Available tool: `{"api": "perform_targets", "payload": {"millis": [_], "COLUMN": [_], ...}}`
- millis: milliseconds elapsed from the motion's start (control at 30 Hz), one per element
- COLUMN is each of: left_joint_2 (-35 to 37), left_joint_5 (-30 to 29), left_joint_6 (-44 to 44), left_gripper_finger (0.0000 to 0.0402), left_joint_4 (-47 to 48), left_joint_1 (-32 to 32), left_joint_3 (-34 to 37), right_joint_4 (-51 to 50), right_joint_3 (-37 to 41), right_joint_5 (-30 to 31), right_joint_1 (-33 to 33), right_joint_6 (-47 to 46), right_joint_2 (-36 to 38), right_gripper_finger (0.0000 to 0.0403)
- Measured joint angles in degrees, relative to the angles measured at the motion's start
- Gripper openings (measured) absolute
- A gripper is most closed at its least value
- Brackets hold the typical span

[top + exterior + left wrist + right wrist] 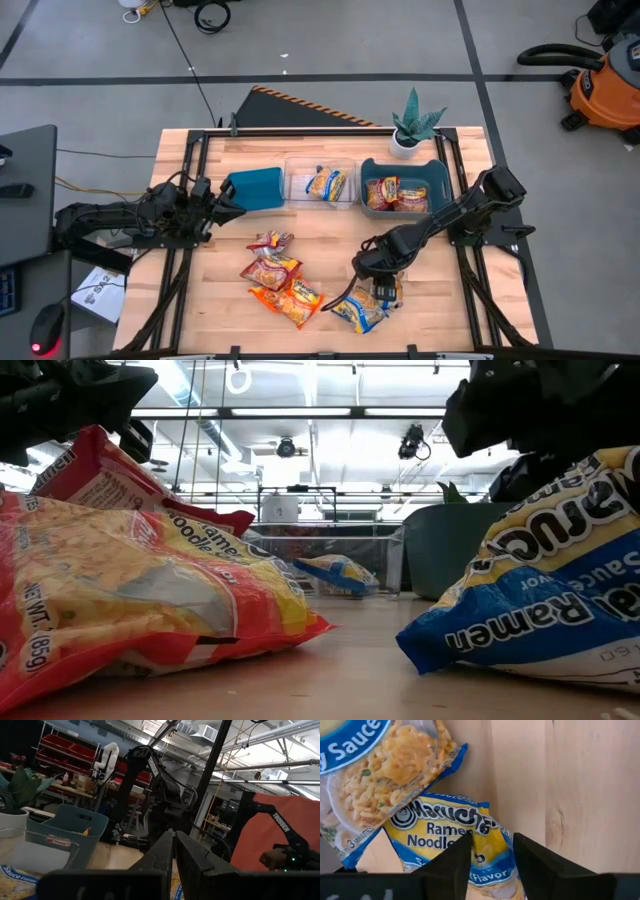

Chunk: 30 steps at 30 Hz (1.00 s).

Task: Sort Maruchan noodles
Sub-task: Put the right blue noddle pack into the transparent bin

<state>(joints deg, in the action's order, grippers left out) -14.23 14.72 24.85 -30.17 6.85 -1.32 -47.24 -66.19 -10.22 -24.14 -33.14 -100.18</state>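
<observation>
I am hovering my right gripper (492, 857), fingers spread, over the crinkly blue-and-yellow plastic ramen packet (455, 837) to straddle it for grasping.

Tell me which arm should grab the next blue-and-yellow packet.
Right. The right gripper hangs open directly above a blue-and-yellow packet on the table's front right. The left gripper sits shut far off, by the teal bin at the left.

Orange-red packet (130, 600) lies left, blue-and-yellow packet (545, 595) right, well apart.
</observation>
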Motion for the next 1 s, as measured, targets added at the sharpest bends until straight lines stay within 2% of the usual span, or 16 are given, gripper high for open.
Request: {"api": "perform_targets", "payload": {"millis": [367, 533, 667, 1000], "left_joint_2": [0.0, 0.0, 0.0, 0.0], "left_joint_5": [0.0, 0.0, 0.0, 0.0], "left_joint_6": [0.0, 0.0, 0.0, 0.0], "left_gripper_finger": [0.0027, 0.0027, 0.0027, 0.0027], "left_joint_4": [0.0, 0.0, 0.0, 0.0], "left_joint_1": [0.0, 0.0, 0.0, 0.0], "left_joint_3": [0.0, 0.0, 0.0, 0.0], "right_joint_4": [-0.8, -5.8, -9.4, -9.4], "right_joint_3": [0.0, -0.8, -2.9, -10.1], "right_joint_5": [0.0, -0.8, 2.6, 8.6], "right_joint_1": [2.6, 4.6, 5.7, 7.3], "right_joint_6": [1.4, 1.8, 3.3, 9.6], "right_joint_2": [0.0, 0.0, 0.0, 0.0], "right_gripper_finger": [0.0076, 0.0038, 0.0010, 0.0015]}}
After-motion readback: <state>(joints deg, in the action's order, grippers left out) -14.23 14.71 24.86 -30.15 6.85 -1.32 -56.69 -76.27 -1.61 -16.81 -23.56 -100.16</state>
